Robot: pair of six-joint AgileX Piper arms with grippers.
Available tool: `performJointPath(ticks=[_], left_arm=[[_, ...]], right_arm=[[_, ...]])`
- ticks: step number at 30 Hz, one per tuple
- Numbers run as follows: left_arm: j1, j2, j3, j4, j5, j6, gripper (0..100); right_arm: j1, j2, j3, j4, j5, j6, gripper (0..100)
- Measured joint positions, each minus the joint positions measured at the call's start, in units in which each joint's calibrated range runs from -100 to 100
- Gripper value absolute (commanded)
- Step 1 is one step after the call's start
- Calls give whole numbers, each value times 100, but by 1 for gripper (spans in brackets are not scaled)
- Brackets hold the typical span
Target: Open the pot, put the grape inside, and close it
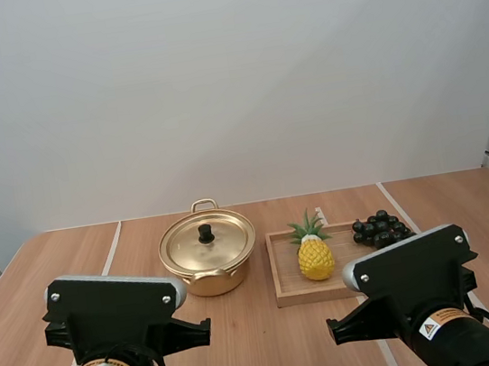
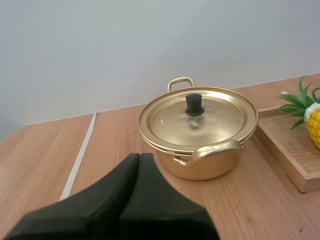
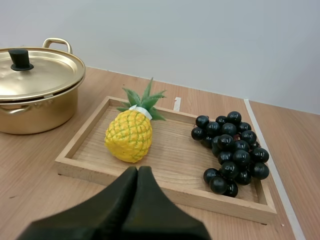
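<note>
Nothing of the task looks done yet. The pot stands on the table with its lid on and the black knob free of any grip; the grapes lie in the tray, at the end away from the pot, with a pineapple beside them; the tray sits just beside the pot.

The left gripper is closed on nothing, its fingers lying together as one dark wedge; it points at the pot from near by, apart from it. The right gripper is likewise closed and empty, hovering by the tray's near rim, between pineapple and grapes.

By this reading all three steps are left: lifting the lid, carrying the grapes into the pot, setting the lid back; either gripper would need to part its fingers first.
</note>
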Motion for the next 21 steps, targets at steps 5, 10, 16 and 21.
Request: performJointPath(ticks=[5,10,16,21], left_arm=[[0,0,14,11,-1255,0,0],[0,0,14,11,-1389,0,0],[0,0,14,11,-1389,0,0],[0,0,14,11,-1389,0,0]], right_arm=[[0,0,22,227,-1123,0,0],[0,0,22,290,-1271,0,0],[0,0,22,299,-1271,0,0],[0,0,22,299,-1271,0,0]])
